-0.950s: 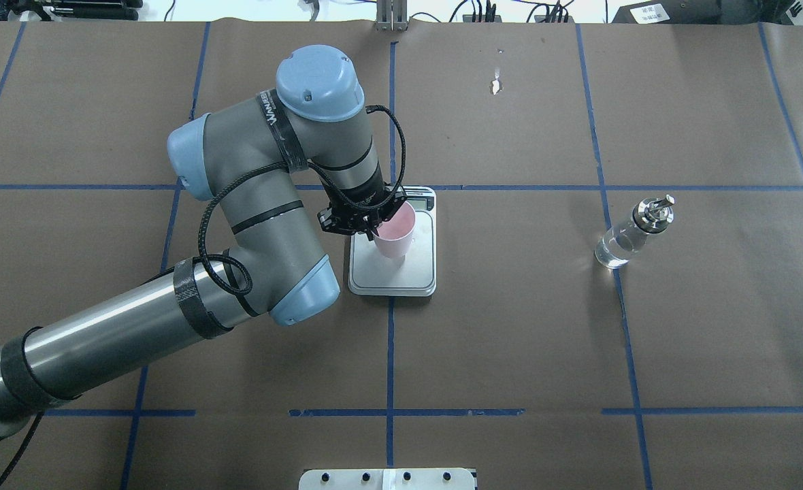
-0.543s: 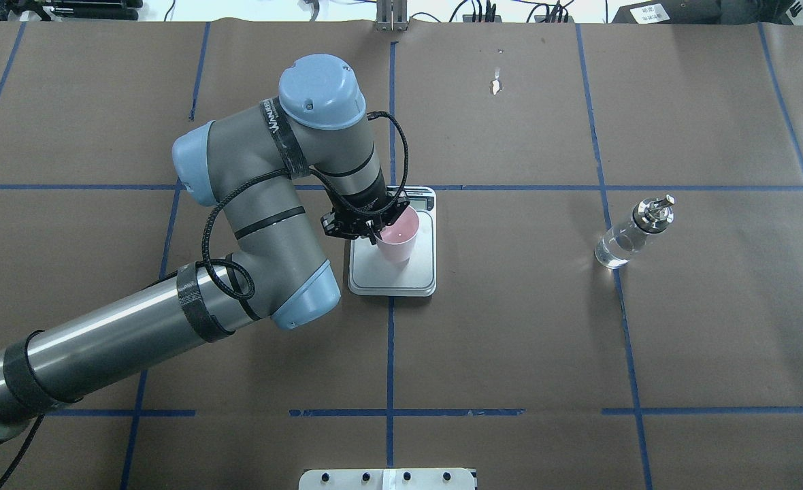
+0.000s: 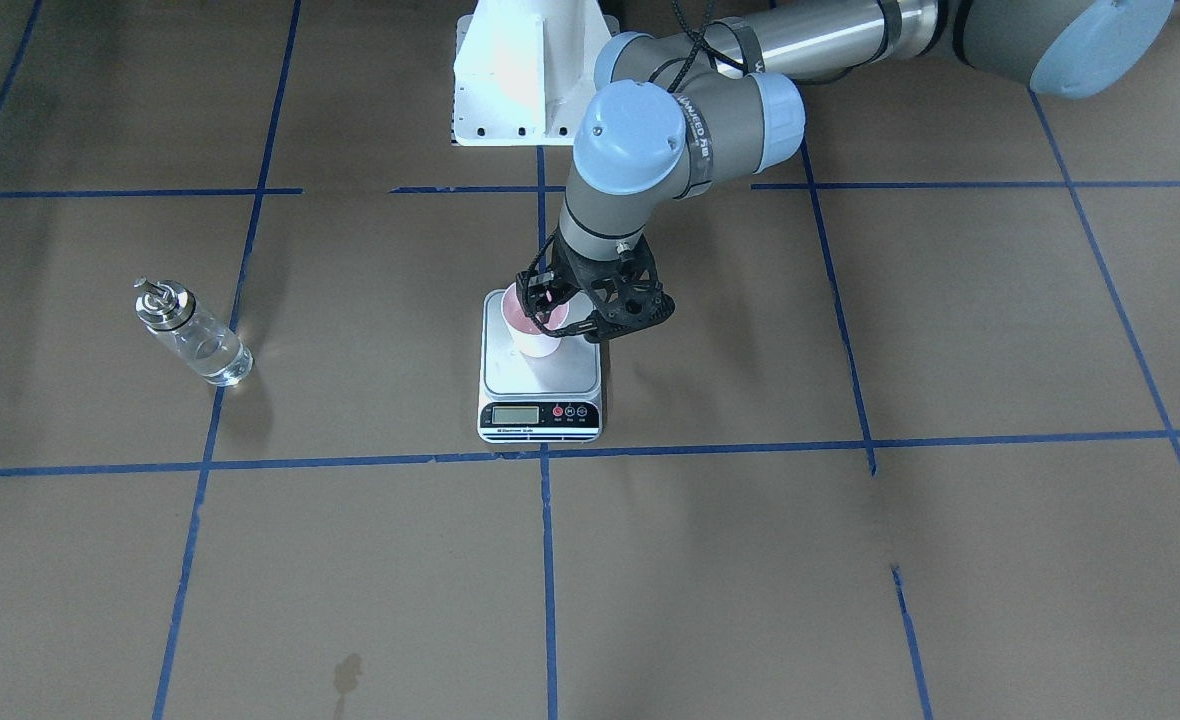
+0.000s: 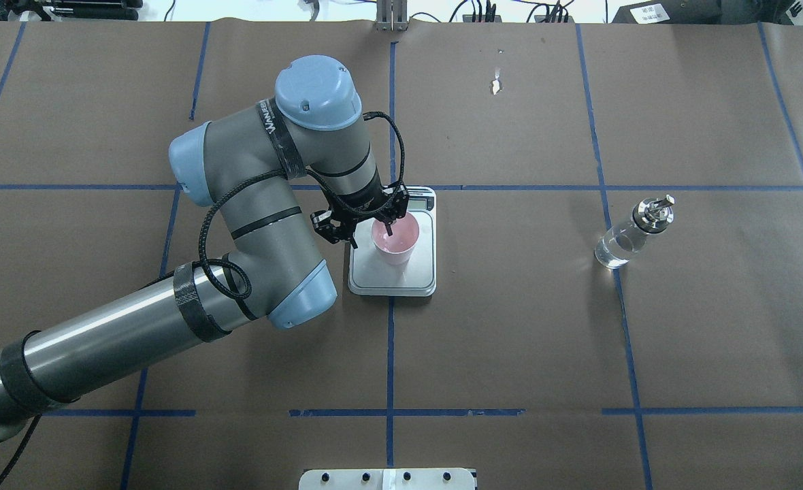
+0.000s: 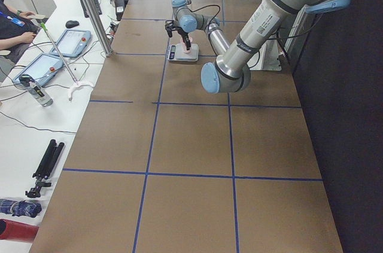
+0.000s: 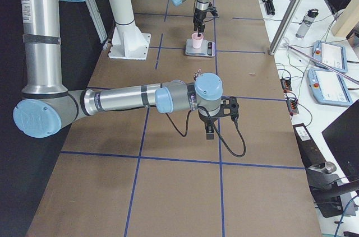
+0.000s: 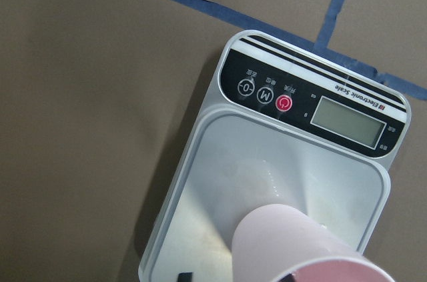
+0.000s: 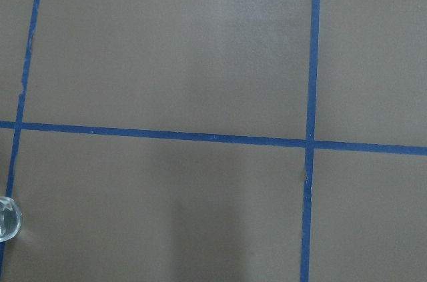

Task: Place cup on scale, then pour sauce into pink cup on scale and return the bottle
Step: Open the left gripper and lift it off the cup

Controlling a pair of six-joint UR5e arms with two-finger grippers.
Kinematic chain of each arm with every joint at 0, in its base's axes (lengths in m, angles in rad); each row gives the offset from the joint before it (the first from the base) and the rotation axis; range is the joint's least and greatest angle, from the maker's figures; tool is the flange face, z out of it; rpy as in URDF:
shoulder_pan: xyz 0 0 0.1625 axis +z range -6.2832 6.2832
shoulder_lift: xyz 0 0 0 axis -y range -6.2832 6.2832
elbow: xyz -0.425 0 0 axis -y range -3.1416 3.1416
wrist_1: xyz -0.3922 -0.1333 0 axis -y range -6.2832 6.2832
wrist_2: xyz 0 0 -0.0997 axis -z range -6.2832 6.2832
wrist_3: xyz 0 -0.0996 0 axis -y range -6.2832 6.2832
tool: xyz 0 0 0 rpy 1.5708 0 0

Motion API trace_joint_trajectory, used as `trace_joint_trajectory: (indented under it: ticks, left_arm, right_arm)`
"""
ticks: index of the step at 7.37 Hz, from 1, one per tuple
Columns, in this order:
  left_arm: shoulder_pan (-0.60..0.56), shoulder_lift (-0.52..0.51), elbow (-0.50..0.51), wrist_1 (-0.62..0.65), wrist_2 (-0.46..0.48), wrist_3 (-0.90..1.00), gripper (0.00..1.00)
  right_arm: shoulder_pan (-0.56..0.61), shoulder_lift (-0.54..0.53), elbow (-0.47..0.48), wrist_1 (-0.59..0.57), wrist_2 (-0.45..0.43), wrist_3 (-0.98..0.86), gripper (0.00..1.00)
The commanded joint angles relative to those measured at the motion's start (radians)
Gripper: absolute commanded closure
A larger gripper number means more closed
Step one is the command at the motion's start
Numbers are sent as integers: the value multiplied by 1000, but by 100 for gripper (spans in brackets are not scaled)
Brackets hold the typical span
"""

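Observation:
The pale pink cup (image 4: 396, 239) stands upright on the silver scale (image 4: 416, 273). My left gripper (image 4: 371, 233) is open around the cup's near rim, with one finger inside the cup and the other outside. The same shows in the front view: cup (image 3: 533, 330), scale (image 3: 572, 376), left gripper (image 3: 562, 318). The left wrist view shows the scale (image 7: 267, 162) and the cup's outer wall (image 7: 300, 245). The clear glass bottle (image 4: 629, 235) stands alone at the right. My right gripper (image 6: 219, 118) hovers over bare table; it is open.
The table is covered in brown paper with blue tape lines. The bottle's base shows at the left edge of the right wrist view (image 8: 8, 219). The white robot base (image 3: 530, 70) stands at the table's near edge. Operators' tablets and cables (image 6: 328, 57) lie beyond the far edge.
My left gripper has opened and let go of the cup's rim. The cup stands on the scale. The bottle has not moved.

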Motion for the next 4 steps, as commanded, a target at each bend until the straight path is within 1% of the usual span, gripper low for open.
trace_joint_trajectory:
  ticks: [1,2,3,4]
  left_arm:
    - [-30,73,-154,107,-5,107,0]
    - [-55,88,-236,179,-7,158,0]
    - [-66,151,-332,200,-7,186,0]
    - [-81,223,-406,201,-7,222,0]
  right_arm:
    - [0,-9,42,-10,7,12,0]
    - [-3,-15,70,-12,1,41,0]
    - [-27,-23,106,-12,-6,85,0]
    - [-78,-26,166,-12,-46,181,0]
